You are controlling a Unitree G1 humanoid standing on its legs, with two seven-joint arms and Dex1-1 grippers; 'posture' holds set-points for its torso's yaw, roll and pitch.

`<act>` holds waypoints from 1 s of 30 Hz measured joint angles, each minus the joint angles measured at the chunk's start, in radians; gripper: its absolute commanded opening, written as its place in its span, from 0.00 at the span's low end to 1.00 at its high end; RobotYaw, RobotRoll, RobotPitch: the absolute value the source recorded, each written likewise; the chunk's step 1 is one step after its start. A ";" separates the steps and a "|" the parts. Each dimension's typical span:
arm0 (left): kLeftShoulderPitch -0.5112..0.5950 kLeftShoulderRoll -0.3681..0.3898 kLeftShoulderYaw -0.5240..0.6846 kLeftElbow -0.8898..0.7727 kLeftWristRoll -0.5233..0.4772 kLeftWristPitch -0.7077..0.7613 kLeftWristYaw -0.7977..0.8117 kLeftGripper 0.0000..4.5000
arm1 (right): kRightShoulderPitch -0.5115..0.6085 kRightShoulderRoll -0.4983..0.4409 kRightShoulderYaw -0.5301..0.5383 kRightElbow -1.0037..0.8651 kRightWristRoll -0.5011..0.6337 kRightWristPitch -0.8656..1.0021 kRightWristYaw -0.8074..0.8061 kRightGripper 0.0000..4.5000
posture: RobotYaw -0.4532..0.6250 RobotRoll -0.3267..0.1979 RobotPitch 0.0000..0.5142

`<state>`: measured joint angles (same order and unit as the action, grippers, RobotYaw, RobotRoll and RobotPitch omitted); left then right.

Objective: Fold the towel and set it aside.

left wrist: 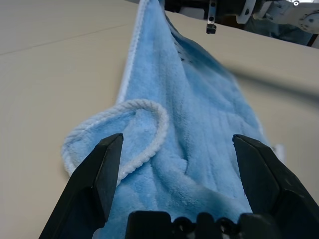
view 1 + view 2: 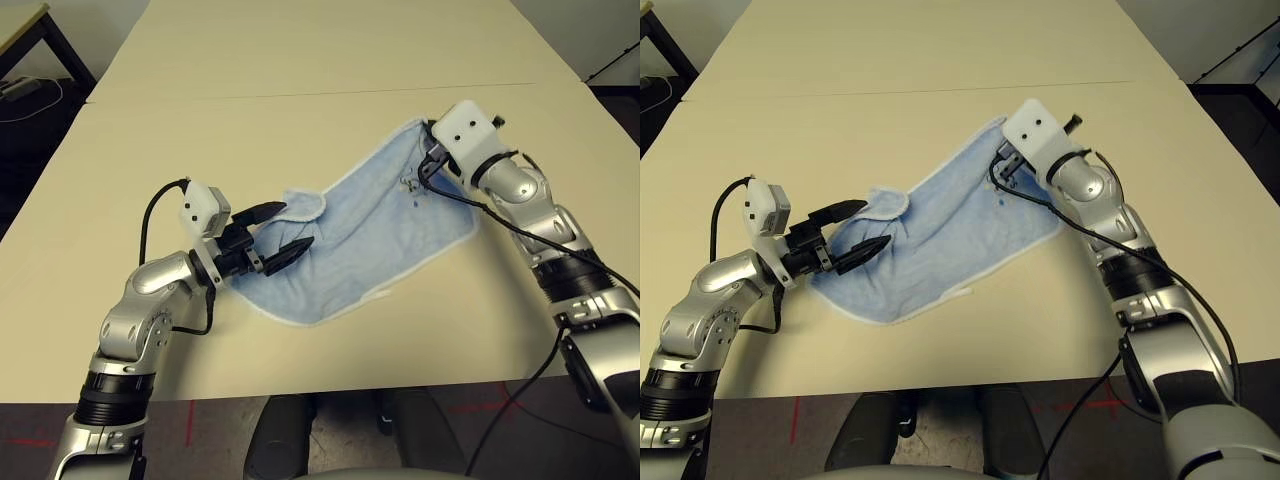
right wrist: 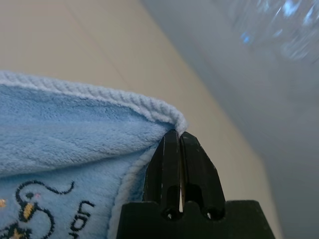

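Light-blue towel (image 2: pixel 350 240) with white edging is lying spread diagonally on the surface (image 2: pixel 300 120). Its near-left corner is curling over; dark embroidery is showing near the far corner.

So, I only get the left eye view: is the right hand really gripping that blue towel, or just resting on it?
Observer: Gripping. The right wrist view shows the right hand shut tight on the towel at its white-edged corner.
Operator: And that dark mark beside it?
Observer: It's embroidery: dark stitched lettering and a small figure.
Operator: Has the left hand caught anything?
Observer: No. Its wrist view shows the left hand wide open, with the curled-over corner lying loose between its fingers.
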<state>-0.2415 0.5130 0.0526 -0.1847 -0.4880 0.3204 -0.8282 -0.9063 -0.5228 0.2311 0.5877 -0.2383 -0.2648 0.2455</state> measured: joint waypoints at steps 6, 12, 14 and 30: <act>-0.051 -0.086 0.019 0.008 -0.019 0.034 0.098 1.00 | -0.145 -0.017 0.025 0.172 -0.156 -0.256 -0.160 0.00 | 0.47 0.62 0.35; -0.061 -0.102 0.020 0.023 -0.019 0.042 0.123 1.00 | -0.239 -0.015 0.025 0.275 -0.226 -0.361 -0.294 0.00 | 0.47 0.62 0.35; -0.061 -0.102 0.020 0.033 -0.019 0.045 0.125 1.00 | -0.262 -0.014 0.025 0.287 -0.235 -0.375 -0.320 0.00 | 0.47 0.62 0.34; -0.060 -0.105 0.015 0.046 -0.015 0.060 0.136 1.00 | -0.384 -0.006 -0.009 0.324 -0.239 -0.438 -0.439 0.00 | 0.47 0.62 0.34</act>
<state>-0.3018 0.4076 0.0679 -0.1392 -0.5025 0.3800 -0.6925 -1.2901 -0.5292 0.2222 0.9113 -0.4769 -0.7027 -0.1936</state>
